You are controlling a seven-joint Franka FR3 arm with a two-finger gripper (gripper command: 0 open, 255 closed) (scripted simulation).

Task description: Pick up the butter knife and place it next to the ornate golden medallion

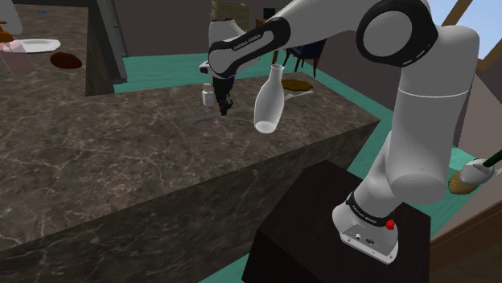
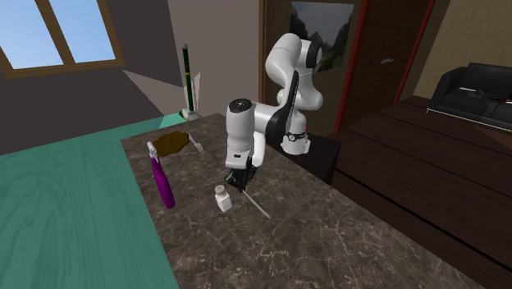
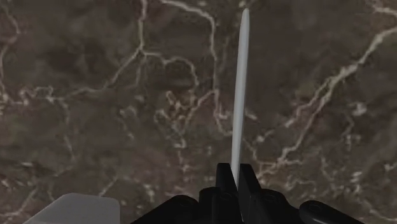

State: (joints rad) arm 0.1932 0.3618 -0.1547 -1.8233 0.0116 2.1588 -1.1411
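Knife (image 3: 240, 89): slim, pale grey, straight; we see it edge-on. Near end clasped between fingers of gripper (image 3: 235, 181), rest runs straight out over dark marbled counter (image 3: 95, 95). We cannot tell if far tip touches counter. Medallion (image 2: 172, 144): flat brown-gold oval, lying on counter near its corner, well apart from knife.

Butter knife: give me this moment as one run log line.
stage: grasp | end effector: shut on butter knife | butter knife: lying on dark marbled counter | placing: not yet done
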